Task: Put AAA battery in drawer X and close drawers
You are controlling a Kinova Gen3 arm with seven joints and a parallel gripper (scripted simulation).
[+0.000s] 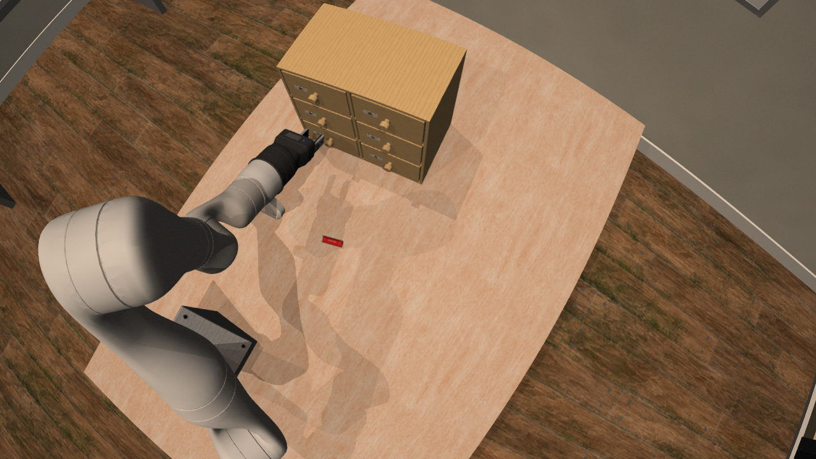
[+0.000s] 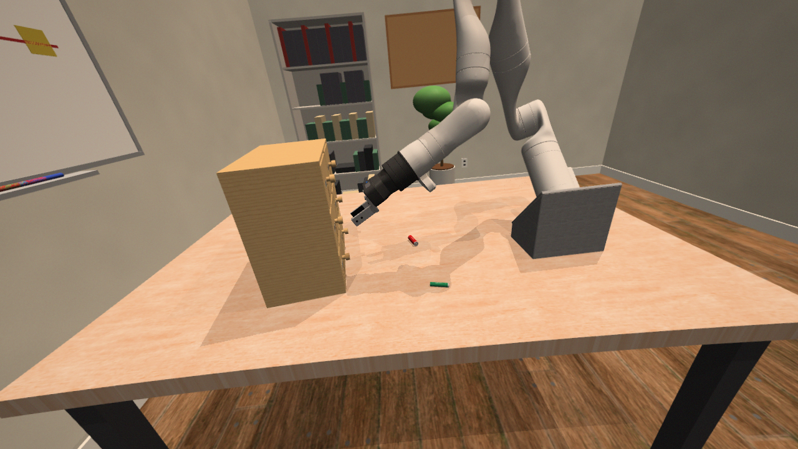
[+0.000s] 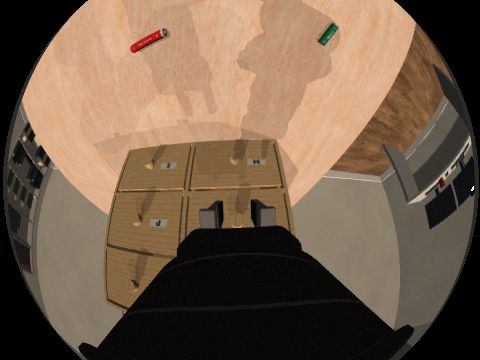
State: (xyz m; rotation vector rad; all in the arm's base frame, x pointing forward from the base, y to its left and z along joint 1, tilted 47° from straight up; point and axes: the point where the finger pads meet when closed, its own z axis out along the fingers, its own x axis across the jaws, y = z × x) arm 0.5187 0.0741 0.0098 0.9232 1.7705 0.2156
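Note:
The small chest (image 1: 370, 54) (image 2: 287, 234) (image 3: 220, 176) stands upright with its drawers pushed in. My gripper (image 1: 314, 136) (image 2: 355, 219) (image 3: 237, 209) is partly open and empty in front of it. In the wrist view its fingers flank the knob (image 3: 237, 220) of a middle-row drawer; contact is not visible. That drawer's label is covered by a finger, and I cannot make out X on any label. A green battery (image 2: 439, 284) (image 3: 328, 34) lies on the table and looks the slimmer, so probably the AAA. It is hidden in the top view.
A red, thicker-looking battery (image 1: 332, 241) (image 2: 413, 240) (image 3: 149, 40) lies on the table (image 1: 484, 273) (image 2: 502, 312) in front of the chest. The robot's grey base block (image 2: 577, 223) (image 1: 217, 333) stands opposite the chest. Other knobs stick out beside the fingers.

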